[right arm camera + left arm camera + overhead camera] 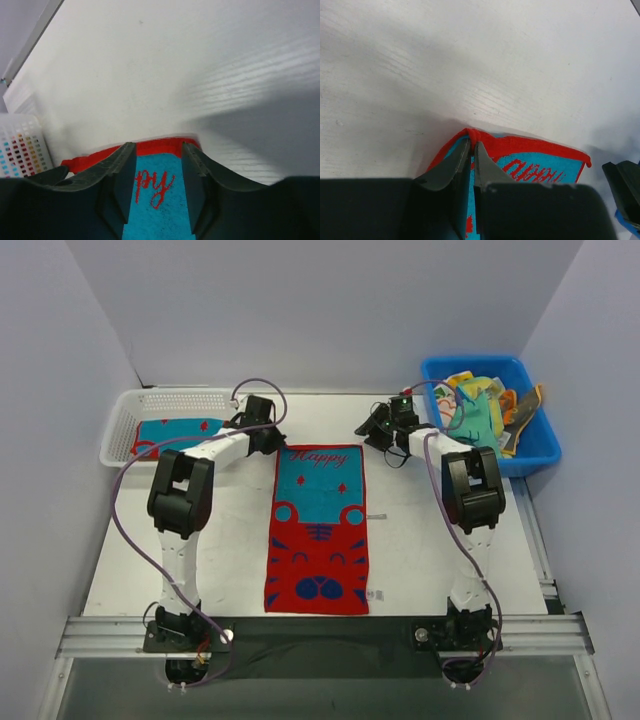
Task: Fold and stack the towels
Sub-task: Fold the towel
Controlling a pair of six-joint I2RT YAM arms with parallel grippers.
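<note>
A red-and-teal towel (pixel 318 530) with "Happy" lettering lies flat and unfolded in the middle of the table. My left gripper (pixel 274 443) is at its far left corner. In the left wrist view the gripper (pixel 471 142) is shut, pinching the red hem of the towel (pixel 535 155). My right gripper (pixel 367 432) is at the far right corner. In the right wrist view it (pixel 157 147) is open, its jaws straddling the towel's (pixel 155 210) red edge and teal field without closing on it.
A white mesh basket (pixel 120 425) at the far left holds a folded red-and-teal towel (pixel 175 433). A blue bin (pixel 535 455) at the far right holds several crumpled towels (pixel 480 410). The basket also shows in the right wrist view (pixel 20 145).
</note>
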